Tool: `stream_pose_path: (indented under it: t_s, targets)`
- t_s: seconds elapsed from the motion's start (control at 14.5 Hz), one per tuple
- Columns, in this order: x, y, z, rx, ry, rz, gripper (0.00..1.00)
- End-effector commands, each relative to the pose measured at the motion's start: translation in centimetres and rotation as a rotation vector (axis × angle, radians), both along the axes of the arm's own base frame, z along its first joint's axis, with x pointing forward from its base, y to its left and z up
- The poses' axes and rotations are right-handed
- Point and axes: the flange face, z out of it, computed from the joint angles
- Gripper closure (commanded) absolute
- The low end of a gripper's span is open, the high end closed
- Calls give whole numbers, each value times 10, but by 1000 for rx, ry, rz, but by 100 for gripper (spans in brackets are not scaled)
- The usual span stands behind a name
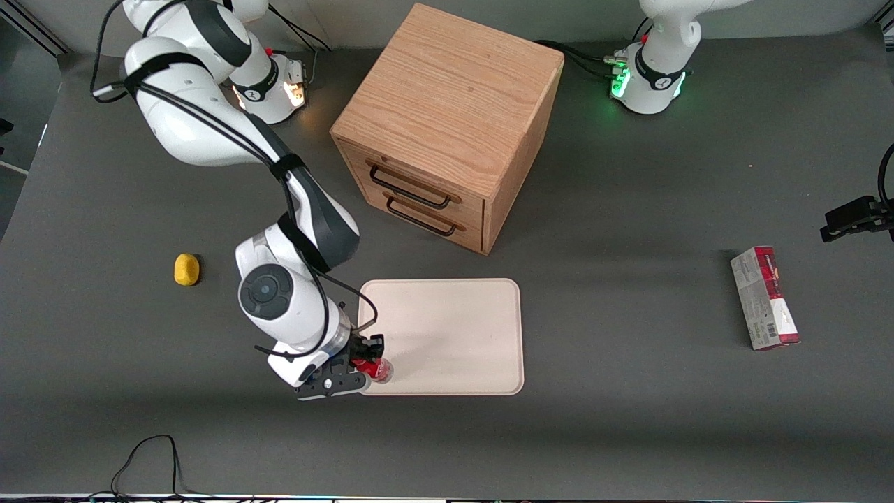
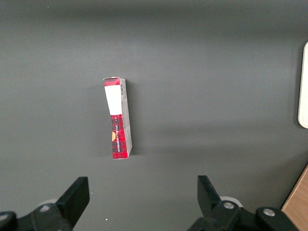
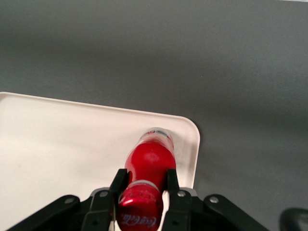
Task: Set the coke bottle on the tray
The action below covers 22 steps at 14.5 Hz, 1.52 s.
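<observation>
The coke bottle (image 1: 378, 369) is a small red bottle with a red cap. It stands at the corner of the cream-pink tray (image 1: 454, 335) that is nearest the front camera and toward the working arm's end. My right gripper (image 1: 368, 365) is shut on it from above. In the right wrist view the two black fingers (image 3: 119, 182) clasp the bottle (image 3: 150, 161) just below its cap, and its clear base is close to the tray's (image 3: 57, 139) rounded corner rim. The gripper (image 3: 146, 182) is over that corner.
A wooden drawer cabinet (image 1: 447, 126) stands farther from the front camera than the tray. A small yellow object (image 1: 186, 270) lies toward the working arm's end. A red-and-grey carton (image 1: 765, 298) lies toward the parked arm's end and also shows in the left wrist view (image 2: 118, 118).
</observation>
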Motion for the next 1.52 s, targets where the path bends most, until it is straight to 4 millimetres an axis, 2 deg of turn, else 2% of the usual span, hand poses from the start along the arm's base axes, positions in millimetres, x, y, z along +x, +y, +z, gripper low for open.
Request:
stream_pose_path:
  t_s: [0.0, 0.07, 0.14, 0.41, 0.48, 0.55, 0.69, 0.76, 0.9, 1.03, 1.24, 1.38, 1.45]
  targets:
    - [3, 2, 3, -1, -15, -25, 87]
    - [2, 2, 1, -1, -12, -29, 35]
    - [2, 2, 5, 0, -16, -40, 0]
    - [3, -2, 16, 4, -23, -55, 0]
    - [2, -3, 34, 6, -37, -54, 0]
    - [-9, -6, 48, -27, -15, -44, 0]
    - [-35, -24, 85, -86, 40, -28, 0]
    - [-47, -44, 108, -81, 77, -31, 0]
    - [-68, -110, 152, -22, 146, -60, 0]
    - [-107, -162, 186, -28, 154, -67, 0]
    - [-172, -231, 216, -29, 144, -158, 0]
    - [-212, -260, 238, -8, 110, -190, 0]
    - [-226, -275, 243, -5, 102, -206, 0]
